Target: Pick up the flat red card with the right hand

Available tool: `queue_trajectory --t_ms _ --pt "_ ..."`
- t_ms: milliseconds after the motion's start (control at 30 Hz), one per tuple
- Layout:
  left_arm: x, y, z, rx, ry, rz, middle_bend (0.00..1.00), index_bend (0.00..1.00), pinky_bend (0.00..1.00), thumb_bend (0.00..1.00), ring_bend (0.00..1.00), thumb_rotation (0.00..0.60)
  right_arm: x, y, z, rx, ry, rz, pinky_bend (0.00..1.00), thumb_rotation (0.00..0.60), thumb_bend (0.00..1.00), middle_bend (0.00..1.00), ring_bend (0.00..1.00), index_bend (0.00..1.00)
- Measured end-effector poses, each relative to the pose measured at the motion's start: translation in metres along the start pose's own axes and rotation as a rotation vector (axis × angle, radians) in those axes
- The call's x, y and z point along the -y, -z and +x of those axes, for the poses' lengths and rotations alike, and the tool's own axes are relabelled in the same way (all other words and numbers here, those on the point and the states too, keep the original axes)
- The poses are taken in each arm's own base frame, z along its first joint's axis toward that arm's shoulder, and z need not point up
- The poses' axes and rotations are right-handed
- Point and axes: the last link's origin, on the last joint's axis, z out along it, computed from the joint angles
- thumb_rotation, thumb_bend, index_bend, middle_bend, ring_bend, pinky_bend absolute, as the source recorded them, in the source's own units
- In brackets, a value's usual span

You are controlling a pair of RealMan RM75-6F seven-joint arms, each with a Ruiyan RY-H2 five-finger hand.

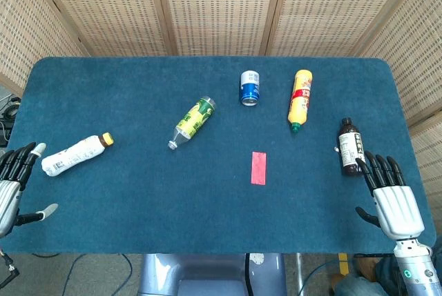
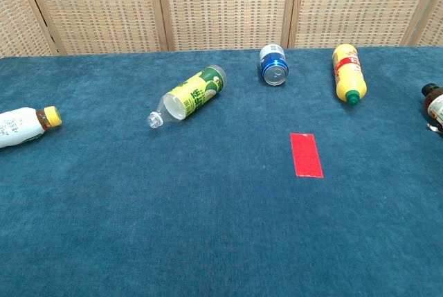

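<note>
Nearest, the right hand rests at the bench's front right corner, fingers spread and straight, holding nothing. The left hand sits at the front left corner, fingers likewise apart and empty. The red card lies flat on the blue cloth, right of centre, well apart from the right hand and toward the bench's middle. Just beyond the right fingertips lies a dark bottle with a white label, its print too small to read. By the left hand lies a white bottle. Farther back lie a green-labelled clear bottle, a blue can and a yellow bottle; no writing is legible.
</note>
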Motion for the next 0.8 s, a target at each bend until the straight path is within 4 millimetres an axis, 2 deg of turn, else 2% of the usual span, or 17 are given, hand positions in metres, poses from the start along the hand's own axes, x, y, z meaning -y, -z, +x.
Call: queue_trajectory --t_ms 267,400,600,800 --pt "0.002 0.000 0.001 -0.005 0.007 0.007 0.00 0.00 0.00 0.00 0.00 0.600 0.003 -0.002 -0.005 0.019 0.008 0.011 0.00 0.600 0.00 0.00 0.00 0.00" --pt "0.004 -0.003 0.000 0.001 0.005 0.014 0.00 0.00 0.00 0.00 0.00 0.600 0.006 -0.012 -0.011 0.055 0.017 0.031 0.00 0.600 0.00 0.00 0.00 0.00" --pt "0.007 -0.010 -0.002 0.006 0.001 0.028 0.00 0.00 0.00 0.00 0.00 0.600 0.027 -0.051 -0.016 0.124 0.013 0.135 0.00 0.600 0.00 0.00 0.00 0.00" --pt "0.011 -0.017 -0.006 0.026 -0.008 0.058 0.00 0.00 0.00 0.00 0.00 0.600 0.071 -0.111 -0.024 0.239 -0.079 0.268 0.00 0.600 0.00 0.00 0.00 0.03"
